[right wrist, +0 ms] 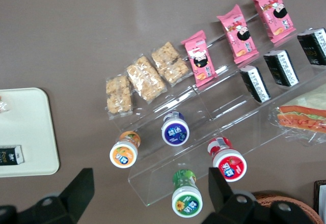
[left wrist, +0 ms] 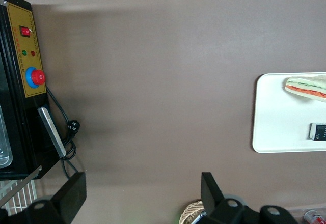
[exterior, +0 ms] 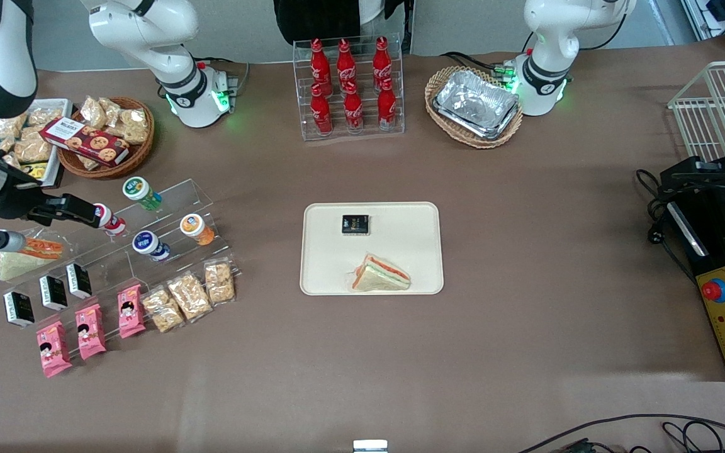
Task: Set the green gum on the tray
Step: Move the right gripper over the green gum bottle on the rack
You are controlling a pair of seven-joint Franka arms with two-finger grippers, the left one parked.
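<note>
The green gum (exterior: 142, 192), a green bottle with a white lid, lies on the top step of a clear acrylic stand (exterior: 167, 217) toward the working arm's end of the table. In the right wrist view the green gum (right wrist: 186, 196) shows between the two fingers, closer to one of them. My gripper (exterior: 79, 211) (right wrist: 147, 193) is open and empty, well above the stand. The cream tray (exterior: 400, 233) (right wrist: 25, 132) lies at the table's middle and holds a sandwich (exterior: 381, 275) and a black packet (exterior: 355, 224). The tray's edge also shows in the left wrist view (left wrist: 275, 117).
On the stand beside the green gum are red-lidded (exterior: 109, 220), blue-lidded (exterior: 148, 245) and orange (exterior: 197, 228) bottles, with black packets, pink packs and snack bars on the lower steps. A cola rack (exterior: 348, 88), a snack basket (exterior: 107, 135) and a foil-tray basket (exterior: 474, 107) stand farther from the camera.
</note>
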